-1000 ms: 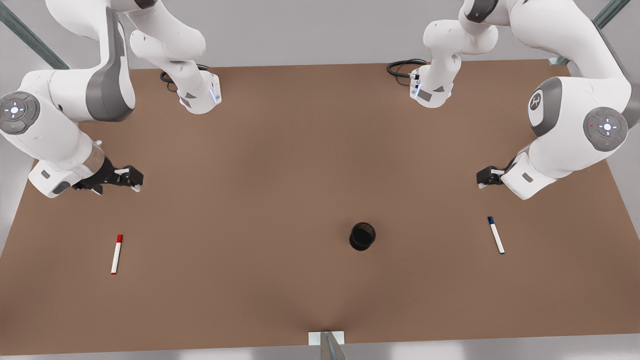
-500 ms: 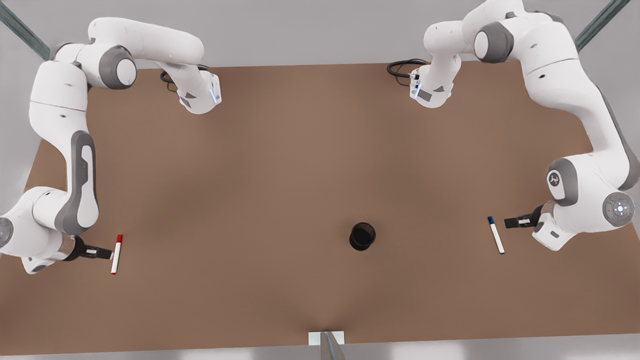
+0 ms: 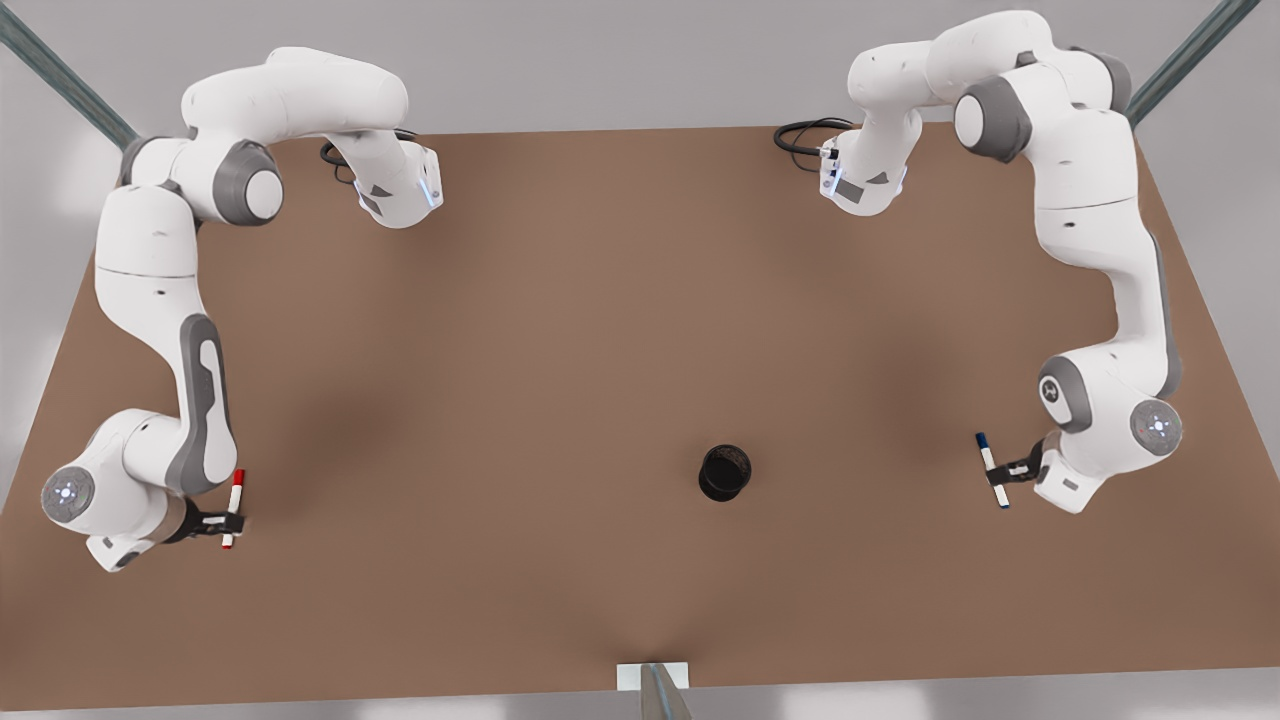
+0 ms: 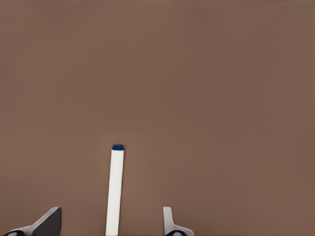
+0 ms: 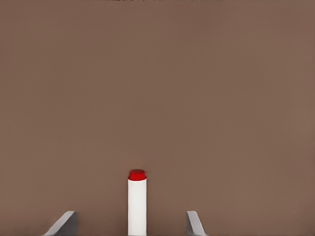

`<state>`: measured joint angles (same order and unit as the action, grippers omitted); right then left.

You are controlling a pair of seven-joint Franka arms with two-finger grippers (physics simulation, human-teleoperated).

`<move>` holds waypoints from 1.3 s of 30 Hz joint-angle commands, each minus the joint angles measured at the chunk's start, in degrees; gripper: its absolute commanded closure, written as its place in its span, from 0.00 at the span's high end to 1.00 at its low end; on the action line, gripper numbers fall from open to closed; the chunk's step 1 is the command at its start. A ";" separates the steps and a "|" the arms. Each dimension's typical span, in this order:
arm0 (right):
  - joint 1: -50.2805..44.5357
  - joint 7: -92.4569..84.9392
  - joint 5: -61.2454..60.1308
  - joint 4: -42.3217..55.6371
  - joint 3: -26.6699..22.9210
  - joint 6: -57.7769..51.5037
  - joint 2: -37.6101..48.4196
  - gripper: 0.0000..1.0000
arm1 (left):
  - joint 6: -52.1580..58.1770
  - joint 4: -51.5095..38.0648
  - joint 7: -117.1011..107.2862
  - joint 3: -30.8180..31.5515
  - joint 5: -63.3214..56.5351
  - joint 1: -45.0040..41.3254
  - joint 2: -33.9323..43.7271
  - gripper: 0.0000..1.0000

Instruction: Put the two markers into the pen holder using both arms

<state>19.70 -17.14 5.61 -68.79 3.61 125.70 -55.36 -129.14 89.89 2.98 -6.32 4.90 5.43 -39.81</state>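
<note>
The red-capped marker (image 3: 236, 490) lies on the brown table (image 3: 560, 330) at the front view's left. My right gripper (image 3: 228, 521) is down over its lower half, open, with a finger on each side of the barrel. In the right wrist view the red marker (image 5: 137, 204) runs between the two fingertips (image 5: 66, 222). At the front view's right, the blue-capped marker (image 3: 987, 455) lies flat with my left gripper (image 3: 1002, 473) open astride it. The left wrist view has the blue marker (image 4: 115, 189) between the fingertips (image 4: 49, 220). The black pen holder (image 3: 724, 472) stands upright between the two markers.
Both arm bases (image 3: 400, 190) (image 3: 860, 180) stand at the table's far edge, each with a black cable (image 3: 805, 135) beside it. A small white bracket (image 3: 652, 676) sits at the middle of the near edge. Bare tabletop separates each marker from the holder.
Both arms swung from mid-table toward the near edge and lowered. Each gripper went from beside its marker to straddling it. The markers and the holder have not moved.
</note>
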 commanded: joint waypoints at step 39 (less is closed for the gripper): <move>-0.10 -12.22 0.19 -0.64 0.09 4.29 -2.04 0.38 | -13.07 -0.86 0.63 0.08 -0.06 0.46 -7.91 0.30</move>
<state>19.60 -27.98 5.87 -69.46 3.69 129.86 -57.48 -142.18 89.06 3.53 -6.26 4.74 5.89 -47.78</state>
